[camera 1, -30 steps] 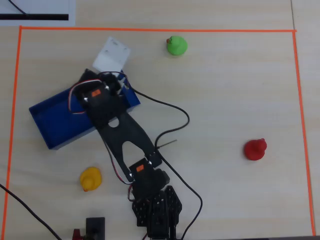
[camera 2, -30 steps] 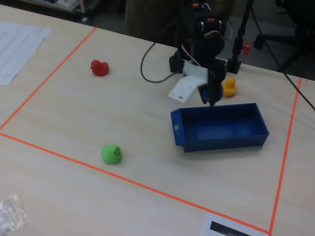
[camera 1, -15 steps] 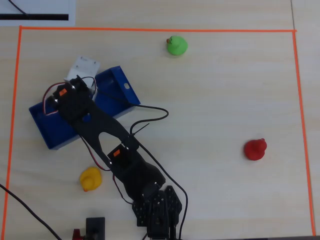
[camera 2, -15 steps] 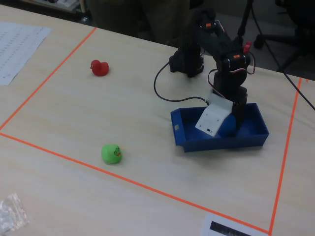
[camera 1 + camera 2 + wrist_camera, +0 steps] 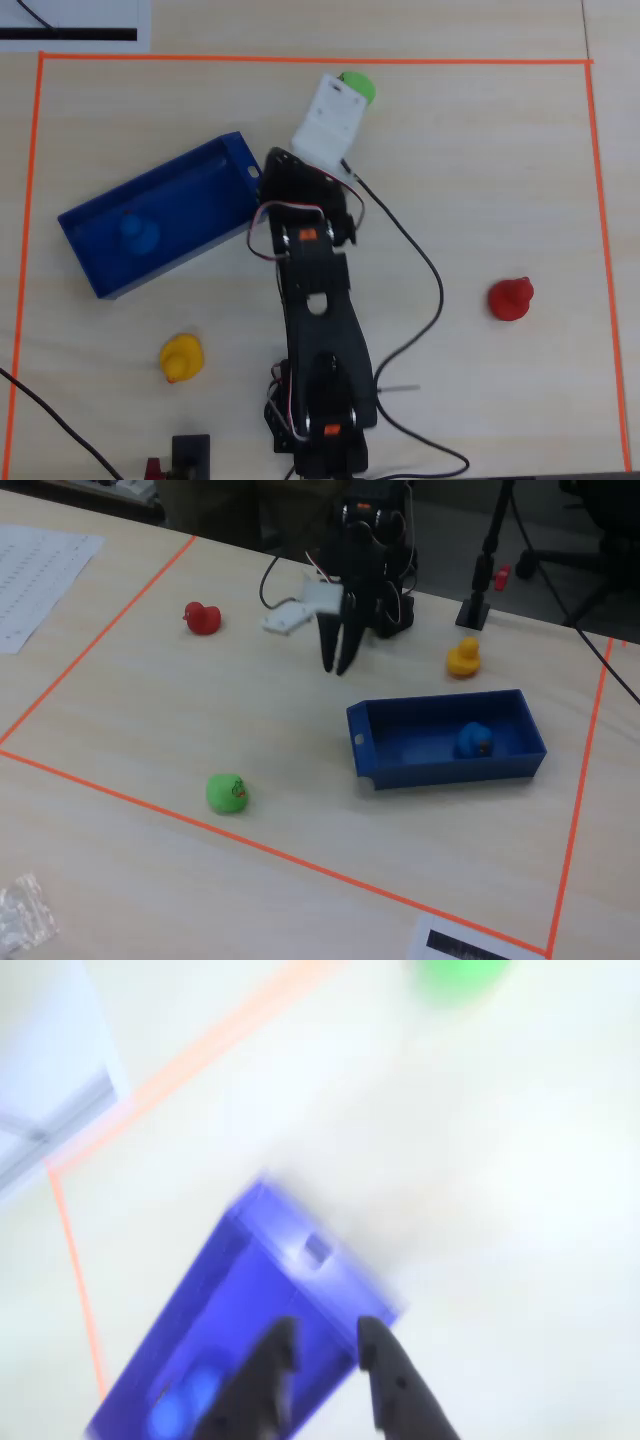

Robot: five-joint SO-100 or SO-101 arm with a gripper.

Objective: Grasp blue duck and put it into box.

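Observation:
The blue duck (image 5: 138, 233) sits inside the dark-blue box (image 5: 240, 160), toward its far-from-arm end; it also shows in the fixed view (image 5: 472, 740) and as a blur in the wrist view (image 5: 185, 1400). The box (image 5: 440, 770) lies flat on the table with a small white mark on its short end (image 5: 316, 1249). My gripper (image 5: 335, 668) hangs in the air beside that short end, clear of the box. In the wrist view my gripper (image 5: 328, 1332) has its jaws a little apart with nothing between them.
A green duck (image 5: 228, 792) lies near the orange tape line (image 5: 300, 860). A red duck (image 5: 511, 298) and a yellow duck (image 5: 182, 357) sit either side of the arm base. A black stand (image 5: 480, 610) is behind the yellow duck, and cables trail beside the arm.

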